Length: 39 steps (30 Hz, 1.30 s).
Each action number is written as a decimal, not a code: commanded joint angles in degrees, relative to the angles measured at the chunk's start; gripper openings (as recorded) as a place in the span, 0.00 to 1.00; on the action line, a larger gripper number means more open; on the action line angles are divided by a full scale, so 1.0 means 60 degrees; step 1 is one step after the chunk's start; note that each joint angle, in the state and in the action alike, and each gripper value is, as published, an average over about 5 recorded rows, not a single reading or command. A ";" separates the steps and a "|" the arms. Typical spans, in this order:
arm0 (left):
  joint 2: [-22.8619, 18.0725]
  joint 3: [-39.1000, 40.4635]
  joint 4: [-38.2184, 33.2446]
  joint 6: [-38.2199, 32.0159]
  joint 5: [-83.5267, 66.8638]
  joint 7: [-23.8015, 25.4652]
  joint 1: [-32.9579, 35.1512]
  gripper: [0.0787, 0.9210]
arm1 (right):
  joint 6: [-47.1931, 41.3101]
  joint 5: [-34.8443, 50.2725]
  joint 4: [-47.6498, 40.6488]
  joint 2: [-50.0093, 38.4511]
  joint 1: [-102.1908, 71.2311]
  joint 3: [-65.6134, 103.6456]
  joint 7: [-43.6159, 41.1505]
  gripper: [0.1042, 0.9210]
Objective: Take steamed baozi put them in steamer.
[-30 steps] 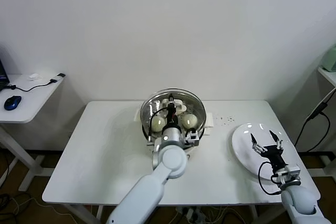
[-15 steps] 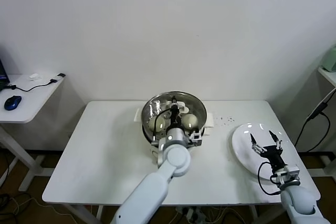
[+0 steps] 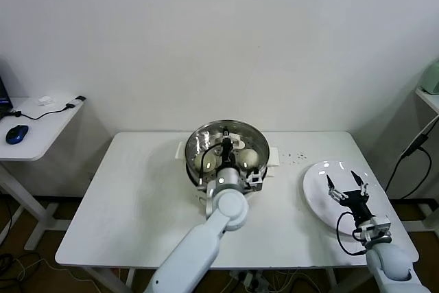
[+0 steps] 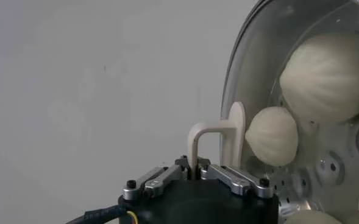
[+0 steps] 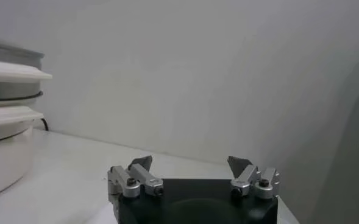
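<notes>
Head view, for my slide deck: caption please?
Left gripper over baozi-filled steamer; right gripper open above white plate.

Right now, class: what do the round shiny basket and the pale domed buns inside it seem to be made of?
The steamer: polished stainless steel by its look, mirror-bright walls and a hole-punched floor. The steamed baozi: soft dough, probably; matte cream skin with faint pleats. The left gripper hangs above them.

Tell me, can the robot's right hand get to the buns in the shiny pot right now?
Probably not easily. The right gripper hovers open over the white plate, well off to the side of the steamer. The left gripper already hangs over the baozi inside, crowding the way.
</notes>
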 commanded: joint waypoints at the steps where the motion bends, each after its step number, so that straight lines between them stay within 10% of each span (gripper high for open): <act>1: 0.0024 -0.0004 0.0121 0.0468 -0.0123 -0.0114 0.0053 0.08 | 0.0007 -0.0039 0.0003 0.0015 -0.0002 0.0014 -0.0009 0.88; 12: 0.0320 0.0037 -0.0639 0.0468 -0.0054 0.0430 0.0119 0.10 | -0.0023 -0.0060 0.0000 0.0018 0.0037 0.0010 -0.0011 0.88; 30: 0.1958 0.0213 -0.4403 0.0468 -0.0730 0.1008 0.1573 0.69 | -0.0646 -0.0291 0.0167 -0.0007 0.0066 0.0178 0.0152 0.88; 39: 0.3226 -0.1339 -0.6102 -0.0626 -0.3173 -0.0753 0.3911 0.88 | -0.1369 -0.0455 0.0685 0.0022 0.0097 0.0213 0.0156 0.88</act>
